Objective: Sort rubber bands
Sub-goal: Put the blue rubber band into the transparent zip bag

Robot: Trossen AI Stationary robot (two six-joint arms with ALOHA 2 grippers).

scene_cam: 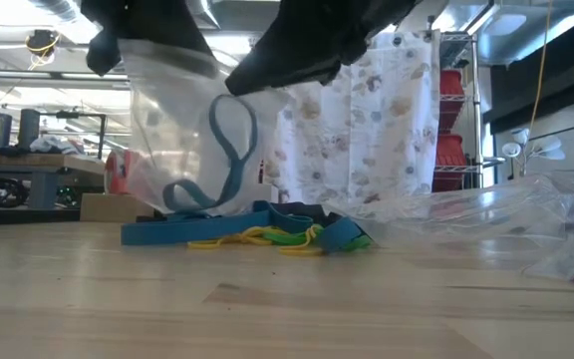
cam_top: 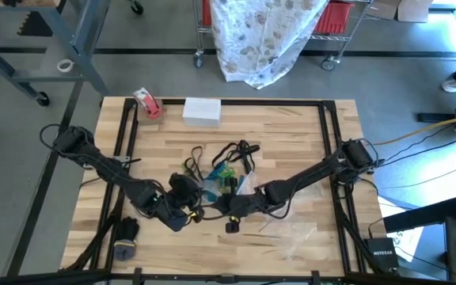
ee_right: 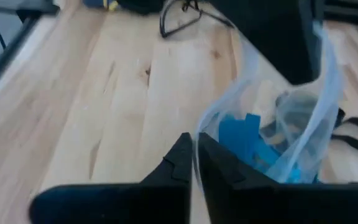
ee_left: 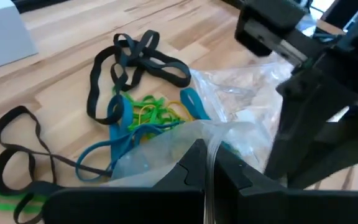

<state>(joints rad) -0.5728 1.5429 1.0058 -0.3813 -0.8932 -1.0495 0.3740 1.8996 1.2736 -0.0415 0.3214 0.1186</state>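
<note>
A clear plastic bag point(scene_cam: 172, 120) hangs above the table's middle between my two grippers, with blue rubber bands point(ee_right: 241, 140) inside it; one blue loop point(scene_cam: 232, 150) shows through its wall. My left gripper point(ee_left: 205, 171) and my right gripper point(ee_right: 194, 165) are both shut on the bag's rim. On the wood beyond the bag lie loose rubber bands: black loops point(ee_left: 135, 62), green ones point(ee_left: 151, 112), a yellow one point(scene_cam: 217, 241) and blue ones point(scene_cam: 182, 232). My left gripper pinches the clear bag's upper edge point(ee_left: 211, 146) between its two fingers, slanting down from the table's left. The bag hangs below, slack and open. My right gripper pinches the opposite edge of the bag's mouth point(ee_right: 199, 134) between its fingers, slanting down from the table's right; the bag's blue-filled bottom sags below.
A red-and-white tape roll point(cam_top: 147, 104) and a white box point(cam_top: 202, 111) stand at the table's far edge. More clear bags point(cam_top: 295, 233) lie near the front right. A dark object point(cam_top: 125, 237) sits at the front left. Black rails frame the tabletop.
</note>
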